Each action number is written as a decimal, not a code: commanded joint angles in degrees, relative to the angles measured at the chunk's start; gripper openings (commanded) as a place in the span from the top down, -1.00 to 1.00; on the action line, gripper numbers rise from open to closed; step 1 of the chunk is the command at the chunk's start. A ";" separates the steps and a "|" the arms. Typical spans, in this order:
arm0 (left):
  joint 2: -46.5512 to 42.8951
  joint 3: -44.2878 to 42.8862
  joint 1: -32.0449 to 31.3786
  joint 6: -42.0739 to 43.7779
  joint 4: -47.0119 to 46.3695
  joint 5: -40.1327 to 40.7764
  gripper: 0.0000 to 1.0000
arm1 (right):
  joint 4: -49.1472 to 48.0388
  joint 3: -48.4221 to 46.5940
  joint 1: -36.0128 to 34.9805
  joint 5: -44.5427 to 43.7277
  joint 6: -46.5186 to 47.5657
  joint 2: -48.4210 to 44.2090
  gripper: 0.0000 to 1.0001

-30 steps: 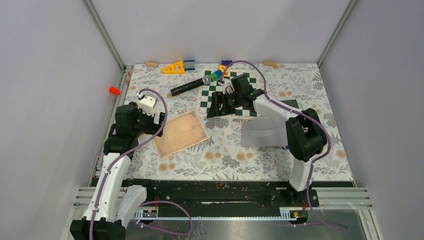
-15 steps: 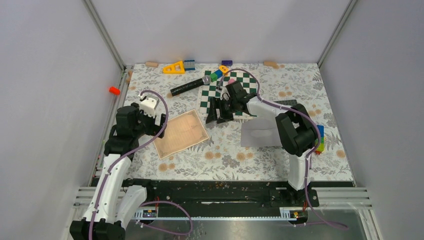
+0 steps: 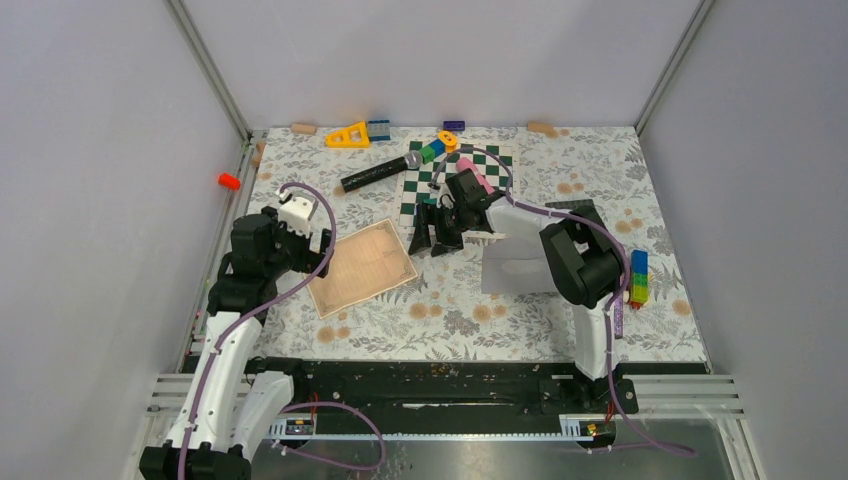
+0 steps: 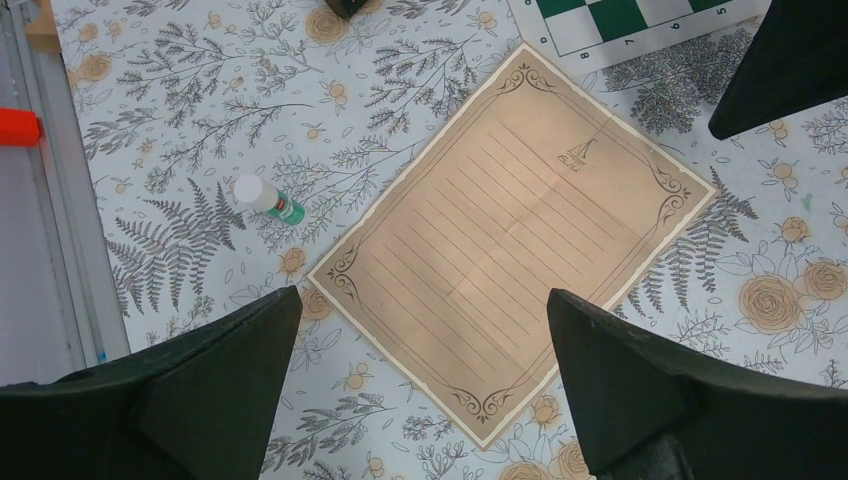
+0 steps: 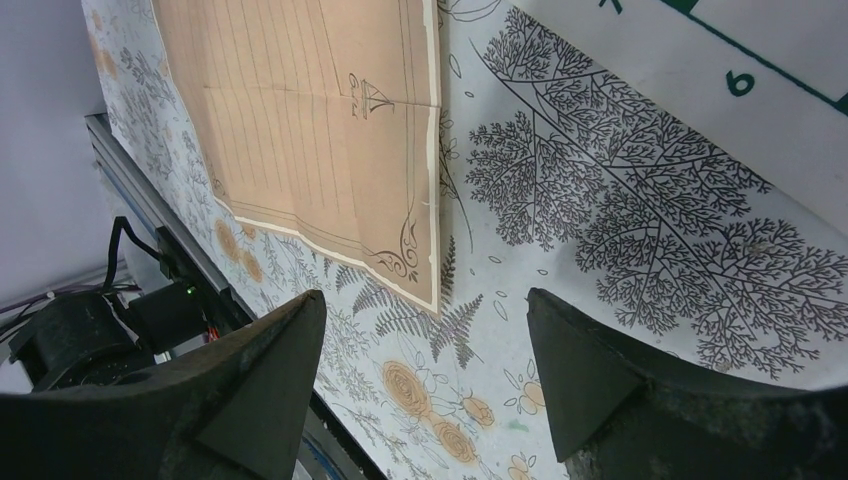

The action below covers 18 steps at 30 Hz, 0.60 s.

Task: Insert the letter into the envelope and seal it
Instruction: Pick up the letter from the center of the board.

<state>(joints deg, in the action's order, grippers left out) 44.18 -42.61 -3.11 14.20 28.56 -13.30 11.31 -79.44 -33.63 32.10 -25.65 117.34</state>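
Letter (image 3: 362,267) lies flat toward the table's (image 3: 450,312) left edge, long axis near-left to far-right, directly beneath the left gripper's (image 4: 422,298) wide-apart jaws, while the right gripper (image 5: 425,298), also apart, hangs between it and the envelope (image 3: 505,275).

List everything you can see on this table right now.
letter: one, tan, left-centre
envelope: one, light grey, right of letter
chess mat: one, green-white, far centre
microphone: one, black, left of mat
glue stick: one, white-green, left of letter
triangle: one, yellow, far edge
small bricks: several, mixed colours, far edge
brick stack: one, multicoloured, right side
cylinder: one, orange, left rail
left end effector: one, black, open over letter
right end effector: one, black, open between mat and letter
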 commanded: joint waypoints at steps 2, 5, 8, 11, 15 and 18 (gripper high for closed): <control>-0.97 -0.02 -0.20 0.83 -2.98 -1.39 -0.98 | -1.31 -1.06 -0.65 0.59 -1.37 0.87 -0.61; -0.98 -0.02 -0.22 0.83 -2.98 -1.39 -0.98 | -1.59 -0.98 -0.64 0.84 -1.66 1.35 -0.61; -0.95 0.01 -0.23 0.83 -2.98 -1.39 -0.98 | -1.68 -0.91 -0.63 1.03 -1.94 1.81 -0.61; -0.94 0.06 -0.23 0.83 -2.98 -1.44 -0.97 | -2.11 -0.72 -0.69 1.33 -2.35 2.22 -0.61; -0.94 0.07 -0.23 0.83 -2.98 -1.38 -0.98 | -2.56 -0.64 -0.82 2.04 -2.75 2.71 -0.61; -1.04 0.07 -0.23 0.83 -2.98 -1.40 -0.97 | -2.70 -0.60 -0.82 2.35 -3.00 3.05 -0.61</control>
<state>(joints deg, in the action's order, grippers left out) 44.18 -42.61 -3.11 14.20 28.58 -13.30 9.87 -79.44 -33.74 32.64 -27.62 119.66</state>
